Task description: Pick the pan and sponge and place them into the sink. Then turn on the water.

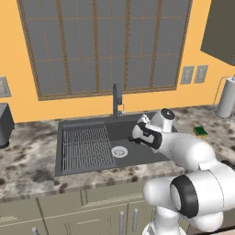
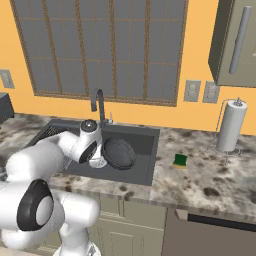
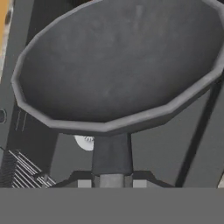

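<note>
At centre frame your gripper (image 2: 102,156) is clamped on the handle of the pan (image 2: 119,153), tilted over the sink (image 2: 145,172); lower it level onto the basin floor before you let go; the sponge (image 2: 180,160) waits right of centre.

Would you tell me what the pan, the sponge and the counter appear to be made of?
The pan looks like matte dark grey metal, uniformly dull with no shine, though it could be coated. The sponge seems soft foam, yellow under a green scouring layer. The counter looks like polished stone, judging by its mottled grey-brown speckle.
</note>
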You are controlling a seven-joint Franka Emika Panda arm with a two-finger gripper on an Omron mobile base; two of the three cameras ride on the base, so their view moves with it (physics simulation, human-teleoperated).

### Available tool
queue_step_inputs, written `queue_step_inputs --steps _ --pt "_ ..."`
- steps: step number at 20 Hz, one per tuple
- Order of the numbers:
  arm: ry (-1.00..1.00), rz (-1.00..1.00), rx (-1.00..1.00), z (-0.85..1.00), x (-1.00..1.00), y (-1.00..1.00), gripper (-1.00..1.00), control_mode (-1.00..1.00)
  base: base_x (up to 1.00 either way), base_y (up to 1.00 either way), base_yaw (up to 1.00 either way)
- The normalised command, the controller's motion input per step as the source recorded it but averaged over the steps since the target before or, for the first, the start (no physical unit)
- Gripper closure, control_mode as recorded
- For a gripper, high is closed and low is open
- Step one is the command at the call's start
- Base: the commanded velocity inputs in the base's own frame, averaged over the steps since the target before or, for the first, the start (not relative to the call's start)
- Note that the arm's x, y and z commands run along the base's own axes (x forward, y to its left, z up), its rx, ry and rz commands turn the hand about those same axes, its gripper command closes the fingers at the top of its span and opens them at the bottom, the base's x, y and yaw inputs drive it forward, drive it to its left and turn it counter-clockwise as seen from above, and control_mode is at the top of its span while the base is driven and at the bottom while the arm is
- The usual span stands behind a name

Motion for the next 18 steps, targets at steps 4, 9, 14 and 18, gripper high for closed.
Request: queue_step_inputs --steps 4,9,14,18 --pt "0.09 0.0 0.0 -0.41 0.42 -0.31 1.0 -1.0 0.0 0.0 0.0" --pt "0.06 0.0 0.0 -0.35 0.37 -0.28 1.0 -1.0 0.0 0.0 0.0" --pt "0.0 0.01 0.0 -0.14 0.22 -0.26 1.0 -1.0 0.0 0.0 0.0" --pt "0.0 0.03 0.0 -0.1 0.14 -0.24 1.0 -1.0 0.0 0.0 0.0"
